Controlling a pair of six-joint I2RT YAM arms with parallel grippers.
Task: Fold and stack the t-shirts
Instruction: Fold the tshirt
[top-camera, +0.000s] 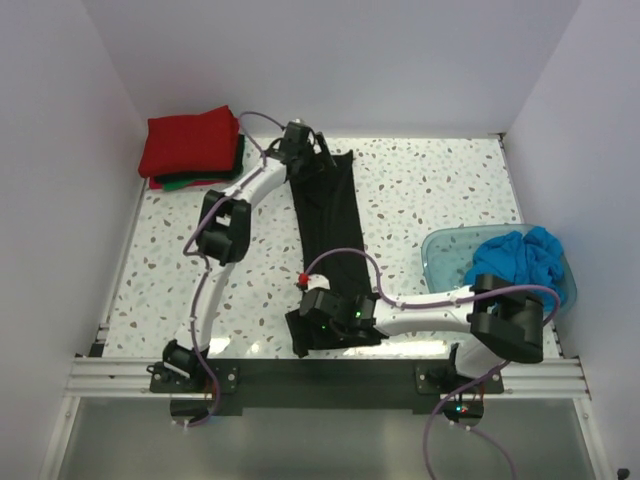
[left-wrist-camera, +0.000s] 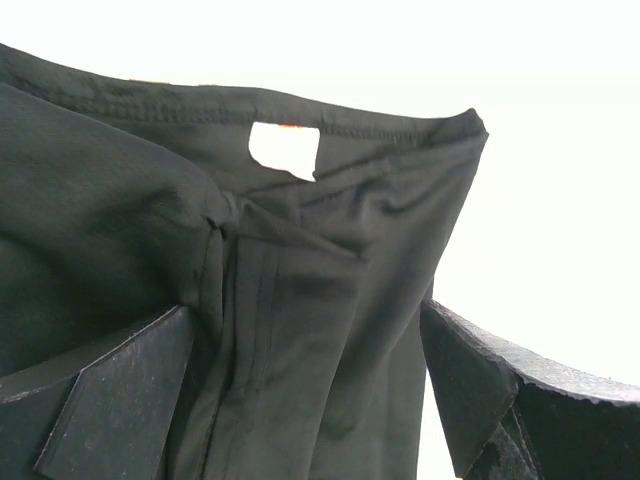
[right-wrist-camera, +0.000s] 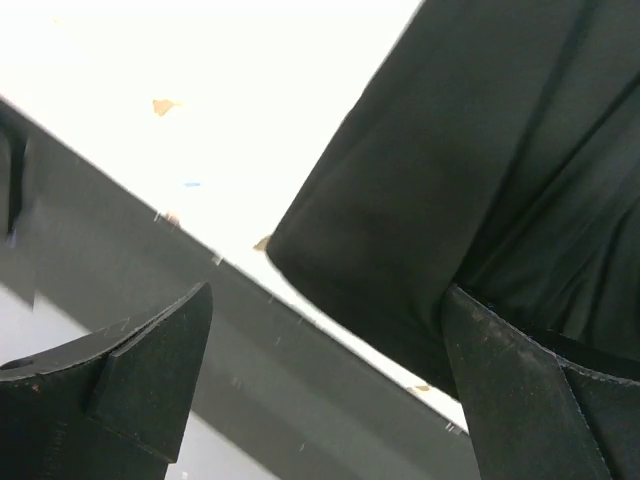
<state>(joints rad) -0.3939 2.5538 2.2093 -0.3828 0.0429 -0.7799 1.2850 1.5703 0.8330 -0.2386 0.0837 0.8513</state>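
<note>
Speckled white terrazzo table (top-camera: 440, 190) carries a black fabric t-shirt (top-camera: 330, 220), folded into a long strip running far-to-near at centre. Its far collar end lies between the fingers of the left gripper (left-wrist-camera: 305, 335), its near hem end at the right gripper (right-wrist-camera: 327, 305); both stand spread wide, holding nothing.

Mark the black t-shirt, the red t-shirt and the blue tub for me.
black t-shirt (top-camera: 328, 205), top view, middle of the cloth strip.
red t-shirt (top-camera: 190, 142), top view, centre of its folded top face.
blue tub (top-camera: 440, 255), top view, bare left wall.
</note>
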